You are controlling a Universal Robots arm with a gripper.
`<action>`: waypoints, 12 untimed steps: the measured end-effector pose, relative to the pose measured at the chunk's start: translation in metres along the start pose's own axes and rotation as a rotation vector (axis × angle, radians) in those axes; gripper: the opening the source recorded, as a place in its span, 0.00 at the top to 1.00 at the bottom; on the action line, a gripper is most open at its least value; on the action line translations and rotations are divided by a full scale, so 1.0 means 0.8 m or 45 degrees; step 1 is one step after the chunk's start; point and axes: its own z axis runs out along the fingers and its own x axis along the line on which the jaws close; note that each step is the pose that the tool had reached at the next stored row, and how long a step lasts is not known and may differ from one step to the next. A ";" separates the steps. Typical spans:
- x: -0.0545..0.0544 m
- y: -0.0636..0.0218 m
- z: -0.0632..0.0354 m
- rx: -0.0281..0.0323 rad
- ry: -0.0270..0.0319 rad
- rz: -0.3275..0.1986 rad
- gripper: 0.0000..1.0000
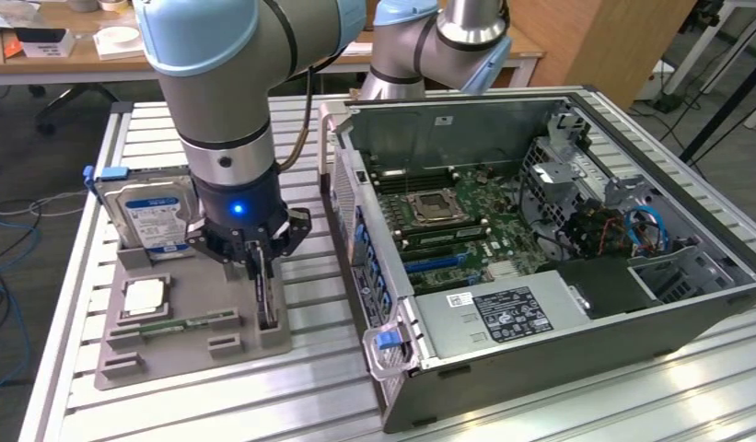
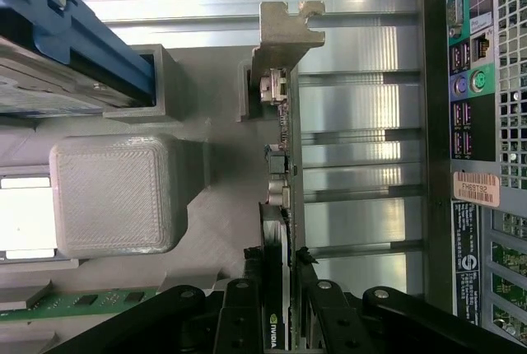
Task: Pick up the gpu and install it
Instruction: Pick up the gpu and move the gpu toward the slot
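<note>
The gpu (image 1: 268, 304) stands on edge in a slot of the grey holder tray (image 1: 181, 354), a thin dark card. In the wrist view the gpu (image 2: 284, 165) runs away from the camera, with its silver bracket (image 2: 284, 29) at the far end. My gripper (image 1: 257, 270) is straight above the card, pointing down. In the wrist view my gripper (image 2: 277, 276) has its black fingers (image 2: 239, 305) pressed on both faces of the card, shut on it. The card's lower edge still rests in the tray (image 2: 214, 230).
An open computer case (image 1: 538, 249) lies at the exterior view's right, motherboard and blue slots (image 1: 446, 262) exposed. Its rear port panel (image 2: 486, 123) is close beside the card. The tray also holds a hard drive (image 1: 150, 216), a processor (image 1: 145, 296) and a memory stick (image 1: 181, 324).
</note>
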 end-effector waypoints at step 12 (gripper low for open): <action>0.000 0.000 -0.003 0.0001 0.0002 0.000 0.74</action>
